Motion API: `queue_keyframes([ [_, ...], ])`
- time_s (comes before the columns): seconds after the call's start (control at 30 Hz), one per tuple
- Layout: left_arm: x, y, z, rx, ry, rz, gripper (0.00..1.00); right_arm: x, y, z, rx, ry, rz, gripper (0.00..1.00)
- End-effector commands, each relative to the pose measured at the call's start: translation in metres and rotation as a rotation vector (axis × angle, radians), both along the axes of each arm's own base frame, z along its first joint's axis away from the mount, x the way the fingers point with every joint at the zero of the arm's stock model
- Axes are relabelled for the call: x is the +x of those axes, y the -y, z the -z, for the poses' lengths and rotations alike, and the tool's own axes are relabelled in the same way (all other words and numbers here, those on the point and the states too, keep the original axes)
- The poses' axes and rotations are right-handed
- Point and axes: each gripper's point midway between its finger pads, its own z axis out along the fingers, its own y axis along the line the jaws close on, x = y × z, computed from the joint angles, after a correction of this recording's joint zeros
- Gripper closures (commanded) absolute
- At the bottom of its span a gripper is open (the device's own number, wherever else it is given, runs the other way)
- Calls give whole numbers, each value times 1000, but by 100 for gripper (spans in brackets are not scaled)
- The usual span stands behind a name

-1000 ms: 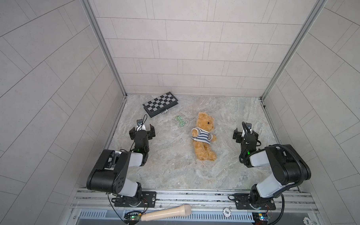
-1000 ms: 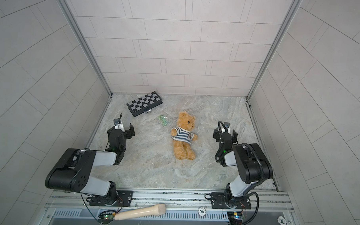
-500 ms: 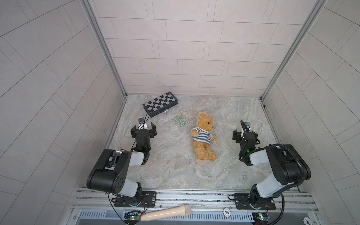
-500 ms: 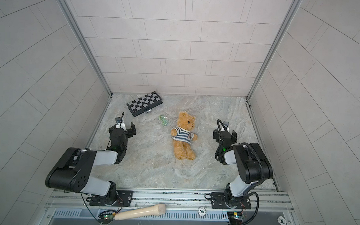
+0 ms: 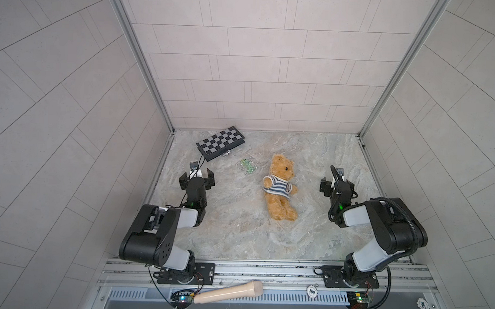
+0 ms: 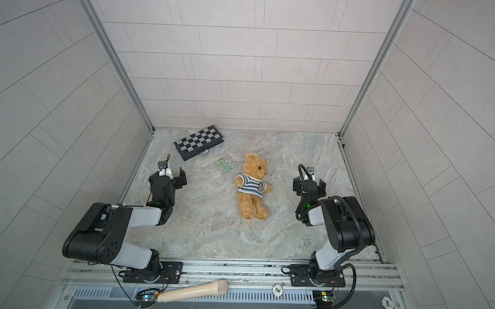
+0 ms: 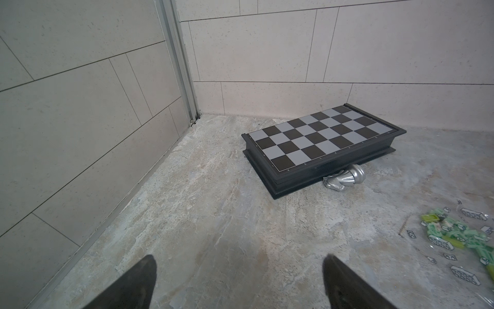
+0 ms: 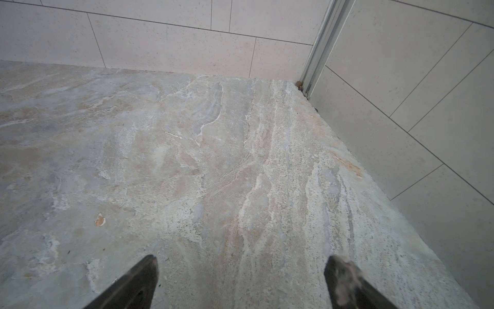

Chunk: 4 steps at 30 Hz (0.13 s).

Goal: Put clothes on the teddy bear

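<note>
Moved: nothing evident | left gripper (image 5: 196, 178) spread | right gripper (image 5: 336, 184) spread | green pieces (image 5: 247, 166) beside teddy bear (image 5: 279, 187) | chessboard (image 5: 220, 143) near left gripper

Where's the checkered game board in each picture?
Top view: the checkered board lies at the back left, near the wall corner.
Top view: same back-left spot.
Left wrist view: ahead of the camera, near the back wall.
Right wrist view: not in it.
Shared landmark: the green bricks beside the board.

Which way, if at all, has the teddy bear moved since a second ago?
No. In a top view the teddy bear lies in the same spot and at the same tilt relative to the chessboard.
</note>
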Motion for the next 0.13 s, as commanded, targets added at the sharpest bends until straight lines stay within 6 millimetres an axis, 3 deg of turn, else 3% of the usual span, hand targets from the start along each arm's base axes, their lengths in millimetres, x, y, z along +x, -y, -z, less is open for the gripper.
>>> queue_keyframes([
  [0.0,5,1,-5,15,9,-2,0,3,4,-12,-15,32,18,0],
  [0.1,4,1,-6,14,13,-2,0,2,-1,-12,-8,39,-14,0],
])
